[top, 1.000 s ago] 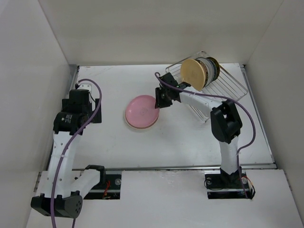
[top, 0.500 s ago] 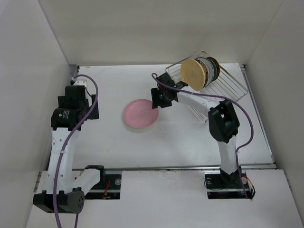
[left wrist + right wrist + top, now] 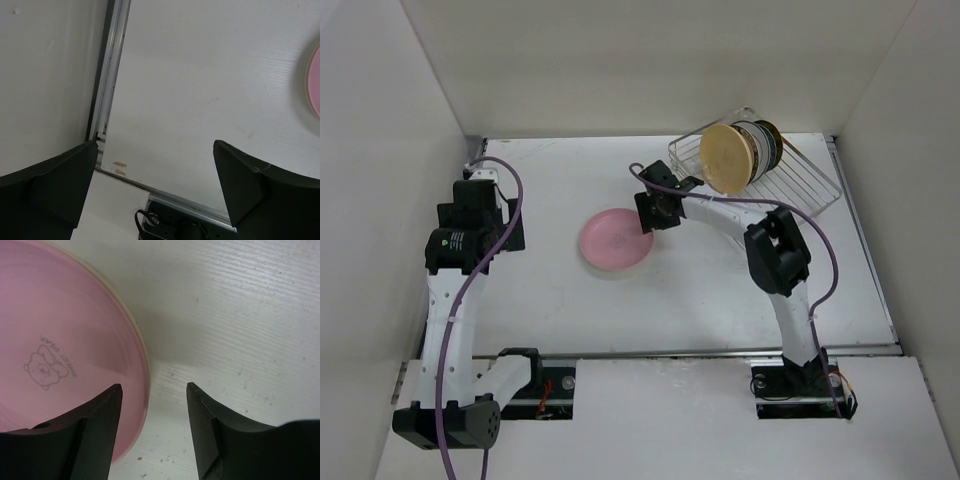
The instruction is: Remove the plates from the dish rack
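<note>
Pink plate (image 3: 65, 355): smooth, glossy glaze. Table (image 3: 240, 315) beside pink plate: white, matt, fine ribbed grain, small scuffs. Right gripper fingers (image 3: 100, 430) at pink plate rim: dark matt plastic. Dish rack (image 3: 800, 180) beyond pink plate: shiny metal wire.

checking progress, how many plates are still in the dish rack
At least 4 in the dish rack: a yellow-tan plate on the left, white dark-rimmed plates behind it, and a dark patterned plate farthest right. They overlap, so another may be hidden.
</note>
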Controlling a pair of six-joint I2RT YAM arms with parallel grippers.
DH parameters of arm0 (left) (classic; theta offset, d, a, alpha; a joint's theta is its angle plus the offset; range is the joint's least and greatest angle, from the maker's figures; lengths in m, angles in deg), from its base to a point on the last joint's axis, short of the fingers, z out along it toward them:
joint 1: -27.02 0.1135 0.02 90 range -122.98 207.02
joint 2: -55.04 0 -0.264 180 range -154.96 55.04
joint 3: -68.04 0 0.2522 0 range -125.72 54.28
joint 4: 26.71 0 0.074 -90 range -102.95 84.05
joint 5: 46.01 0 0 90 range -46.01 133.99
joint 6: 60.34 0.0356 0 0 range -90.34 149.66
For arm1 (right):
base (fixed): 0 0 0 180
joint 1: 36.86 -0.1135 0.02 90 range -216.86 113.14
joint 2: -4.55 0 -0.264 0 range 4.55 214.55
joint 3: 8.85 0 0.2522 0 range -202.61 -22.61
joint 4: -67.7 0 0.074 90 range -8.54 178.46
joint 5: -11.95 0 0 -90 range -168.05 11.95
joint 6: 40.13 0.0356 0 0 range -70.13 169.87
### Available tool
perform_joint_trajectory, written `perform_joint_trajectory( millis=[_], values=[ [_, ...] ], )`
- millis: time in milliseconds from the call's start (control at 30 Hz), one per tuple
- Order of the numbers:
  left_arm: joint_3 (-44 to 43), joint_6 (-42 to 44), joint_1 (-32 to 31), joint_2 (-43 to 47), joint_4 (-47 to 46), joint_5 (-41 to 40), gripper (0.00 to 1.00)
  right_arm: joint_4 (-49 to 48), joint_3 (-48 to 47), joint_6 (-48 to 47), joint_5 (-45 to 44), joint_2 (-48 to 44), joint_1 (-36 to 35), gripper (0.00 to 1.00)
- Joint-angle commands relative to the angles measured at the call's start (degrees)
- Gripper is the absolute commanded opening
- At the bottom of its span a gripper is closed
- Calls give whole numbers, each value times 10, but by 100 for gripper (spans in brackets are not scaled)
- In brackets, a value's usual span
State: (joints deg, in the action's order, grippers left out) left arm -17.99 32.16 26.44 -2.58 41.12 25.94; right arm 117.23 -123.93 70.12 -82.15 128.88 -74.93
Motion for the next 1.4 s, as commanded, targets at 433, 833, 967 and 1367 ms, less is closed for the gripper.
perform_joint_trajectory(
  millis=[433,833,967,1367],
  values=[
    [-23,2,5,-4,0,-18,100,-16,-36,-19,-72,39,-14,60],
    [-23,7,5,-4,0,-24,100,33,-156,-51,-97,-73,-14,66],
    [-23,7,5,-4,0,-24,100,107,-245,-64,-135,-95,3,67],
    [-17,7,5,-4,-11,-30,100,133,-285,-69,-192,-117,214,60]
  ],
)
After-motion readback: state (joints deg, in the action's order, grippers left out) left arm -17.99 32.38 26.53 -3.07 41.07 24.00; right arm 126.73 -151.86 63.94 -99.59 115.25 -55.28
